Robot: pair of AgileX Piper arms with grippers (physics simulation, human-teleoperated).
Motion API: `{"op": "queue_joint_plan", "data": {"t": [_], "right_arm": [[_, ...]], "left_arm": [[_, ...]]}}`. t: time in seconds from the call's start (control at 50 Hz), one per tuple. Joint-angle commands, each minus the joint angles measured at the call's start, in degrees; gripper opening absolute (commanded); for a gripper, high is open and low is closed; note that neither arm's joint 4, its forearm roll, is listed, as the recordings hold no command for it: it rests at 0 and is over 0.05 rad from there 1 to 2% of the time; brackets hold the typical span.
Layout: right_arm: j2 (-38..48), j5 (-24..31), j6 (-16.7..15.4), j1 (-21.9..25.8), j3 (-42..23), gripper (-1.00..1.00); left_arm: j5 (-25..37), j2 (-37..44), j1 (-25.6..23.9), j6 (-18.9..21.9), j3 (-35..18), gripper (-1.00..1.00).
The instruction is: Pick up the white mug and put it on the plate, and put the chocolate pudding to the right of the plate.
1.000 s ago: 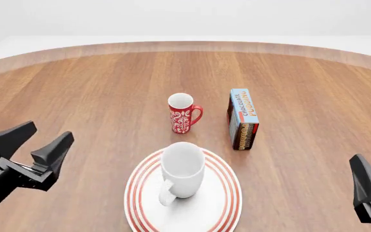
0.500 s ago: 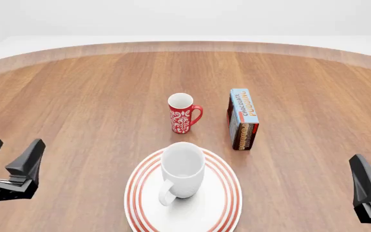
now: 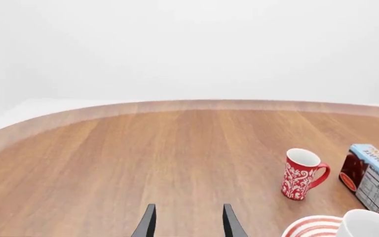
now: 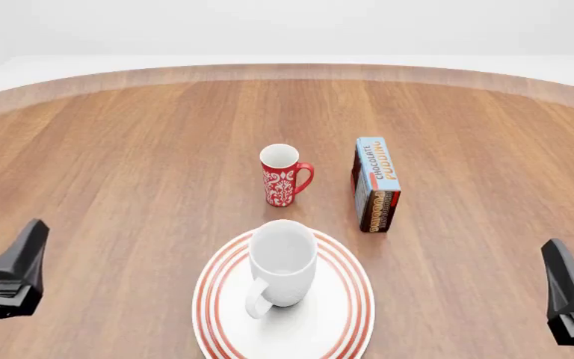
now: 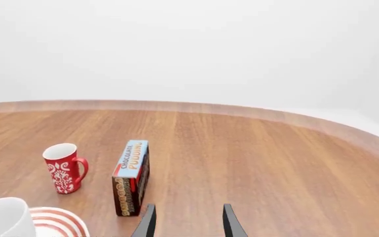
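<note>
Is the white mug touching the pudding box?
Apart. The front view shows bare plate rim and table between the white mug and the pudding box.

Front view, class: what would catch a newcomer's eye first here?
Probably the white mug standing upright on the red-ringed plate at the table's near edge. Just beyond stand a patterned red mug and, to its right, the chocolate pudding box on edge.

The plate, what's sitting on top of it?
The white mug stands upright on the plate, handle toward the camera. It looks empty inside. The part of the plate directly under the mug is covered, so nothing there can be seen.
</note>
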Motion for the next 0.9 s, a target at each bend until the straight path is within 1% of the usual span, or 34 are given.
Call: {"op": "queue_joint_plan", "data": {"t": [0.02, 0.06, 0.12, 0.22, 0.26, 0.28, 0.3, 0.36, 0.44, 0.46, 0.52, 0.6, 0.68, 0.7, 0.74, 0.84, 0.9], "right_arm": [[0.2, 1.5, -1.6, 0.8, -1.1, 1.00], [0.1, 1.7, -2.2, 1.3, -1.4, 1.00], [0.3, 3.8, -2.5, 3.2, -4.3, 1.00], [1.8, 5.3, -2.8, 6.5, -8.4, 1.00], [3.0, 4.5, -3.7, 7.2, -9.3, 1.00], [3.0, 4.4, -3.7, 7.2, -9.3, 1.00], [5.6, 3.1, -3.2, 8.1, -10.1, 1.00], [7.4, 2.0, -3.4, 8.8, -10.9, 1.00], [11.0, 0.1, -2.9, 9.8, -12.2, 1.00], [13.0, -1.1, -3.2, 11.0, -12.9, 1.00], [15.0, -2.4, -3.5, 12.2, -13.4, 1.00], [18.5, -4.7, -4.0, 13.1, -14.4, 1.00], [21.8, -5.9, -3.3, 13.9, -16.2, 1.00], [24.5, -6.5, -2.3, 14.4, -17.4, 1.00], [25.8, -6.9, -1.9, 14.7, -18.0, 1.00], [30.1, -8.7, -1.8, 16.1, -20.0, 1.00], [32.2, -9.1, -2.0, 17.0, -21.5, 1.00]], "left_arm": [[2.2, -3.4, 0.3, -0.3, 0.2, 1.00], [2.5, -3.8, 0.3, -0.4, 0.2, 1.00], [3.6, -5.5, 0.6, -1.8, 0.2, 1.00], [5.0, -7.3, 0.5, -1.9, 0.2, 1.00], [5.5, -7.8, 0.4, -2.0, 0.2, 1.00], [5.5, -7.9, 0.4, -2.0, 0.2, 1.00], [6.2, -8.8, 0.5, -2.1, 0.2, 1.00], [6.6, -9.5, 0.6, -2.1, 0.2, 1.00], [7.0, -10.3, 0.7, -2.2, 0.2, 1.00], [6.9, -10.2, 0.5, -2.1, 0.2, 1.00], [6.9, -10.3, 0.4, -2.0, 0.2, 1.00], [5.0, -8.6, 0.3, -2.2, 0.2, 1.00], [3.9, -7.8, 0.5, -2.3, 0.2, 1.00], [3.4, -7.4, 0.3, -2.1, 0.2, 1.00], [3.4, -7.5, 0.4, -2.1, 0.2, 1.00], [3.5, -7.8, 0.7, -2.3, 0.2, 1.00], [4.9, -9.2, 0.8, -2.3, 0.2, 1.00]]}}
